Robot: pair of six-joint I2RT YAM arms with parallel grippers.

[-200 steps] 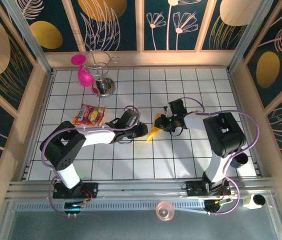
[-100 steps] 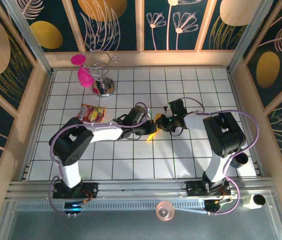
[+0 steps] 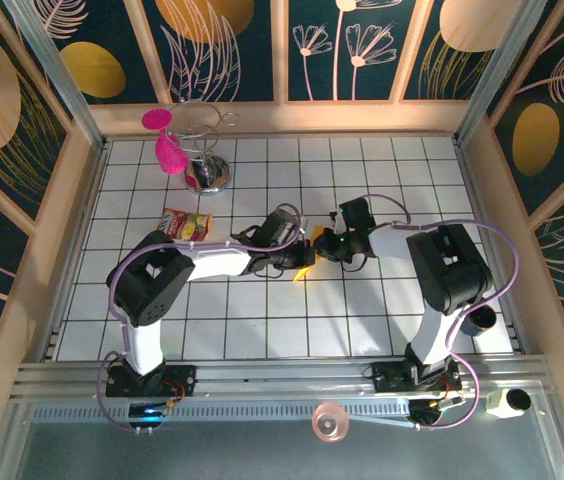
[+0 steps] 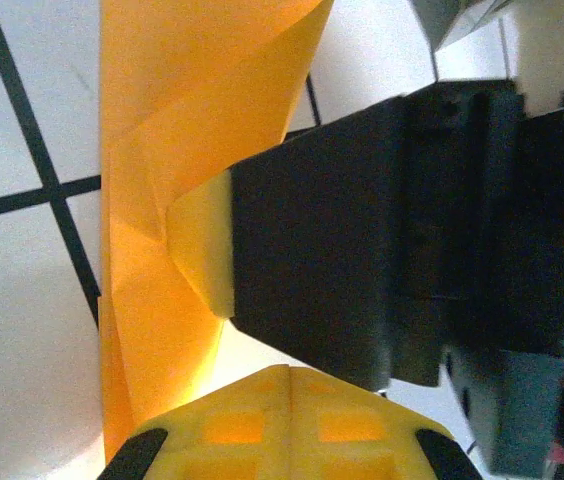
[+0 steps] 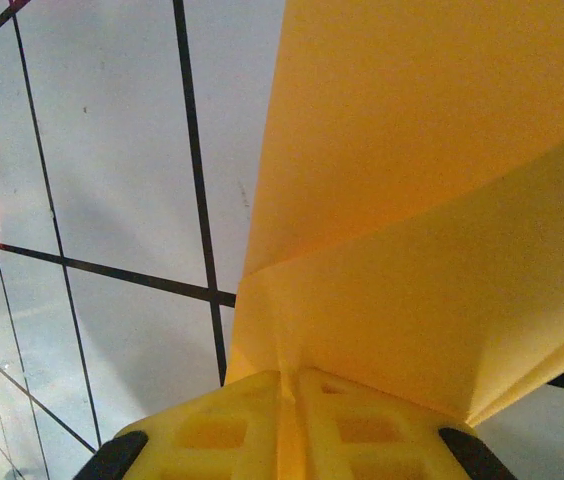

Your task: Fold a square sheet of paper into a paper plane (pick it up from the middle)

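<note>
Nearest the desk's [image 3: 262, 330] near edge a translucent pink ring lies between the two arm bases. Both arms reach to the middle of the desk, where the paper plane [image 3: 304, 267] is held between them, its tip pointing toward the near edge.

The right end effector [image 5: 287, 385] has its yellow pads closed onto the orange-yellow paper coming straight out of the seam between them, so it has a firm pinch on the folded sheet. The left end effector [image 4: 282, 378] is closed too, pad against pad. The paper runs down just beside and behind its left pad, and I cannot tell whether a ply is caught in that seam.

Diagonal creases and overlapping layers show in both wrist views, and from above the paper tapers to a point. Judging by that, the nose folds are made and the sheet is doubled along its centre. The wings look not yet folded out, so pressing the last creases seems to be what remains.

Farther off, toward the left edge, lies a snack packet [image 3: 184, 226]. Near the far left corner stand a wire stand [image 3: 206, 165] and a pink object [image 3: 167, 150], well apart from the work.
</note>
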